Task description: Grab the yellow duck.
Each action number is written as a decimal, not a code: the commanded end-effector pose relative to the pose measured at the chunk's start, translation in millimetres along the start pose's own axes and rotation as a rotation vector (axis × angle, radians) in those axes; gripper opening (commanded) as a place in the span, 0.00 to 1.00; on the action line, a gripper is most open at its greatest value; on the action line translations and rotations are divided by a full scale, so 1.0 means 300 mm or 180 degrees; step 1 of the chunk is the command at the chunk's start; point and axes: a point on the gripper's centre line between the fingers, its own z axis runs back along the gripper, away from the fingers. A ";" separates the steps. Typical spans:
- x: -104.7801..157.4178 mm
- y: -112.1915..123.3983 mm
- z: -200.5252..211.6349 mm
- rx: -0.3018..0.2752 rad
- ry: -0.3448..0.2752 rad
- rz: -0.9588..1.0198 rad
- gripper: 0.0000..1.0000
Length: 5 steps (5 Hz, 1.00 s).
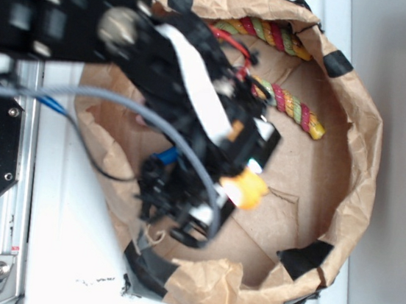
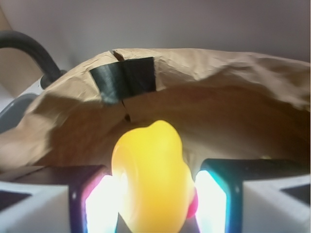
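The small rounded yellow rubber duck (image 2: 150, 179) sits squeezed between the two glowing finger pads (image 2: 104, 206) of the black robot gripper (image 1: 239, 190), which is clamped on it from both sides; in the wrist view a red-orange spot shows at the duck's four o'clock edge, against the right pad. In the exterior view the duck (image 1: 246, 189) appears at the tip of the blurred arm, over the floor of the crumpled brown paper ring (image 1: 361, 134); whether it touches the floor cannot be told. The paper wall is patched with strips of black tape (image 2: 124, 77). A multicoloured twisted rope (image 1: 290, 103) lies inside the ring toward one o'clock, well apart from the duck; a grey cable (image 1: 120, 101) runs along the arm.
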 end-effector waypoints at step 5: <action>0.005 0.064 0.039 0.0899 0.1254 0.0771 0.00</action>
